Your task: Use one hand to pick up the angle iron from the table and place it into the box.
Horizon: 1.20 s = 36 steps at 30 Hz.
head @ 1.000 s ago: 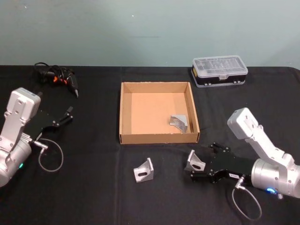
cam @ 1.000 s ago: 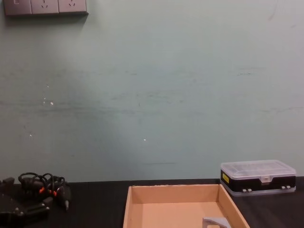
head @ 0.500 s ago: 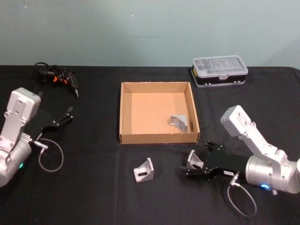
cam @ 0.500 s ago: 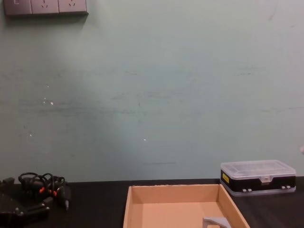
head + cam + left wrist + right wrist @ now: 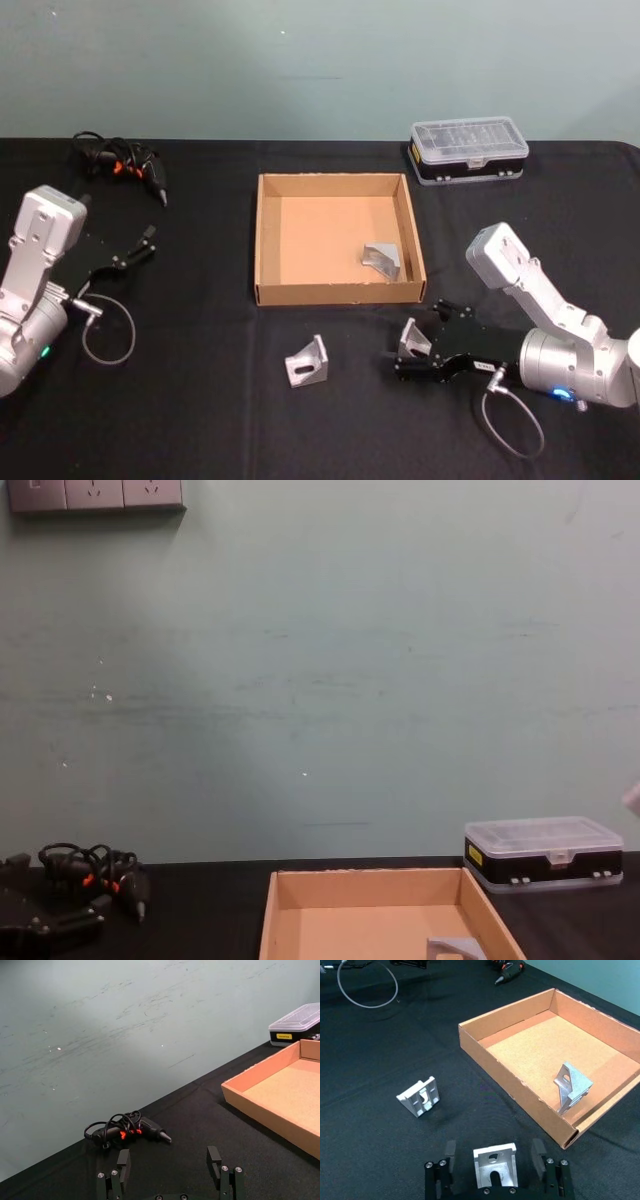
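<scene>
You have a matte black table (image 5: 200,420) and a pale green wall (image 5: 300,60). Just before the cardboard box (image 5: 340,294), your right gripper (image 5: 494,1149) is spread around a silvery angle iron (image 5: 494,1169); the left gripper (image 5: 145,243), well left of the box, is spread too.

The black table (image 5: 200,420) carries the box (image 5: 258,240) in the middle, a plastic case (image 5: 467,151) at the far right, a corded tool (image 5: 125,165) at the far left, and before the box an angle iron (image 5: 306,362) and a second angle iron (image 5: 413,341).

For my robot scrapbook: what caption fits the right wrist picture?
Open right gripper straddles an angle iron on the table, near the box.
</scene>
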{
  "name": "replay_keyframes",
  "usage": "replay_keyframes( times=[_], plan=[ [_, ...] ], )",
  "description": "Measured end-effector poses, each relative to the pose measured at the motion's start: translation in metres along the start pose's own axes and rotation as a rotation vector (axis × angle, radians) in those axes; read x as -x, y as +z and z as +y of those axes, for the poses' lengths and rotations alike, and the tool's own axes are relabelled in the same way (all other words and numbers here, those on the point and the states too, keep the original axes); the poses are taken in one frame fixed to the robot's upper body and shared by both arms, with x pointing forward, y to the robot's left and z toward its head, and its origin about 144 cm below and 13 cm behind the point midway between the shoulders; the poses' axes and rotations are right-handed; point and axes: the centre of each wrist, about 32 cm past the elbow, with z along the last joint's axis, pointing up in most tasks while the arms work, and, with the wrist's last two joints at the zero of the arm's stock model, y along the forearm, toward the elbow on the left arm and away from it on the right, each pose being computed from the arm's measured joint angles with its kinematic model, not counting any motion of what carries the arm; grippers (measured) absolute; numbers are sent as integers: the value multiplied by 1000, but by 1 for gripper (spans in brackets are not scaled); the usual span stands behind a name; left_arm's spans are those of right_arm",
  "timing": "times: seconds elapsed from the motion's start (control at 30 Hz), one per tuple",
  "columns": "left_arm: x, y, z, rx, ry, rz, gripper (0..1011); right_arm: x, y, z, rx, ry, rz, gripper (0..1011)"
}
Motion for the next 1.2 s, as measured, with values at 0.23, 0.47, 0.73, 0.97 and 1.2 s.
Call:
replay_keyframes(
  times=[0.23, 0.47, 0.73, 0.97, 1.2],
  plan=[
    [0, 0, 0, 0, 0, 0, 1000, 0, 0, 0, 2, -3, -1, 812],
    [0, 0, 0, 0, 0, 0, 1000, 1, -1, 0, 2, -6, 3, 572],
    [0, 0, 0, 0, 0, 0, 1000, 1, -3, -1, 0, -5, 6, 456],
    [0, 0, 0, 0, 0, 0, 1000, 2, 0, -5, -11, -8, 1, 456],
    [0, 0, 0, 0, 0, 0, 1000, 5, 13, -18, -66, -34, -20, 456]
  ],
)
